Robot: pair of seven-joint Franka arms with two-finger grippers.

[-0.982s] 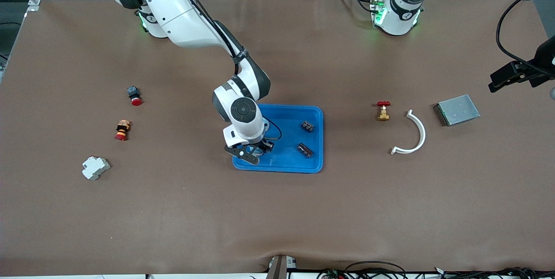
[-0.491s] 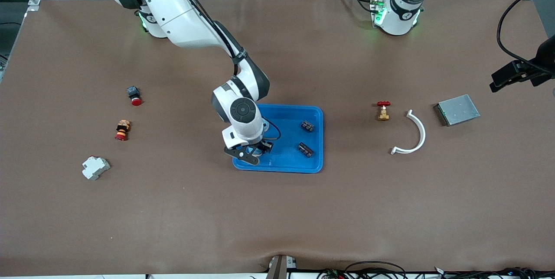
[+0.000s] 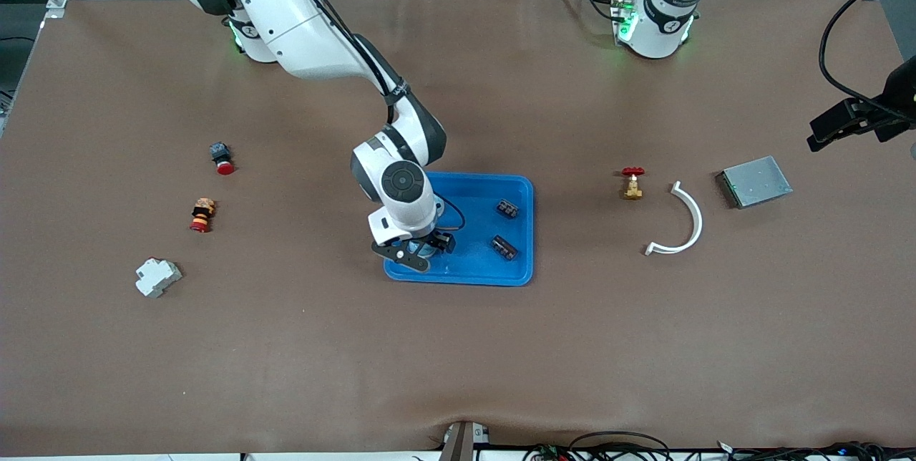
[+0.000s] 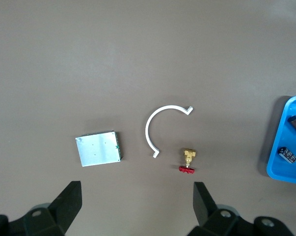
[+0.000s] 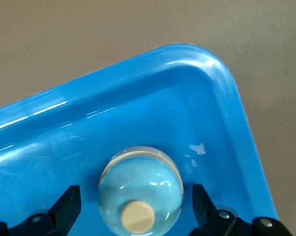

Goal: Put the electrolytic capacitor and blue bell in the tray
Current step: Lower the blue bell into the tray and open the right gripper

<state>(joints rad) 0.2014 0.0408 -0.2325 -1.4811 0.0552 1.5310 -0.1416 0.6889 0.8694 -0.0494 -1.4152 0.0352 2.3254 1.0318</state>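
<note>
Right claw [image 3: 418, 252], fingers spread and clear on either side of the pale-blue domed bell [image 5: 140, 194], which sits on the floor of the shallow bright-blue plastic tray [image 3: 521, 276] at its corner nearest the right arm's end. Over the last second the claw has barely shifted, lifting slightly; the bell appears released. Two dark cylindrical electrolytic capacitors [image 3: 507, 209] [image 3: 504, 248] already lie in the tray, so the task looks essentially complete. The rounded rim stands close beside the bell; straight up is the free exit. Left claw [image 4: 138, 209] waits open, high over the bench [image 3: 458, 361] near the grey metal box [image 3: 755, 181].
</note>
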